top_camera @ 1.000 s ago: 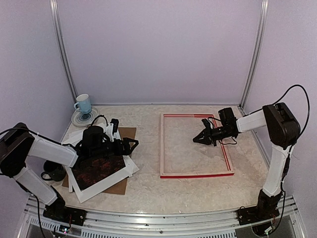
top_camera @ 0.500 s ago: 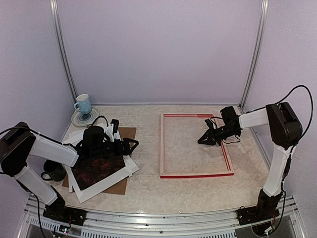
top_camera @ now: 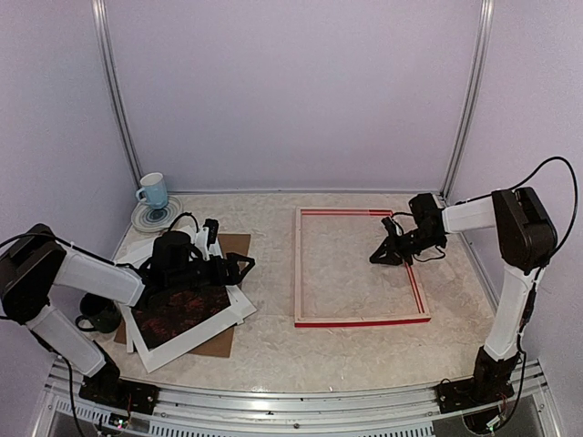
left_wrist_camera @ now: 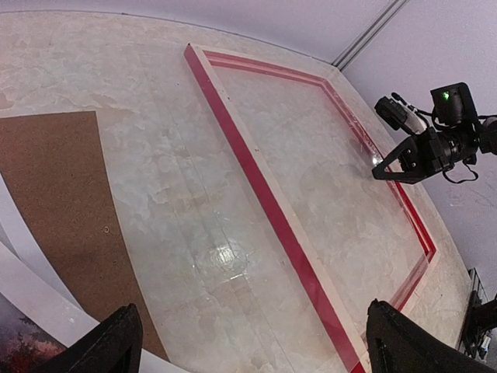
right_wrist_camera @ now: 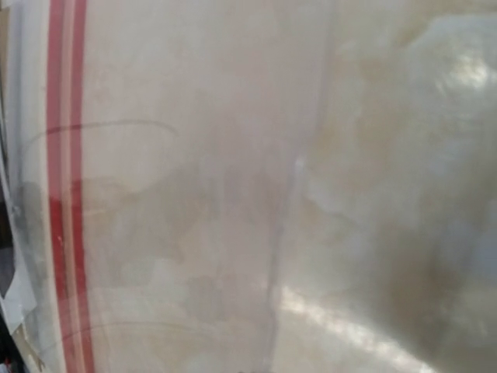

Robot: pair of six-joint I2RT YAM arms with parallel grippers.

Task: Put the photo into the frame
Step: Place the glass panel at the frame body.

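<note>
The frame lies flat on the table right of centre, pale wood up with red edges. It also shows in the left wrist view and the right wrist view. The photo, dark red-brown, lies at the left under a white window mat; one corner of it shows in the left wrist view. My left gripper is wide open and empty at the stack's right edge, low over it. My right gripper hovers inside the frame near its right bar, fingers shut and empty.
A brown backing board lies under the mat and photo. A blue mug stands on a saucer at the back left. A dark mug sits by the left arm. A faint clear sheet edge shows in the right wrist view.
My right gripper has drawn back to the right, from the frame's middle toward its right bar. The left arm and the stack have not moved.
</note>
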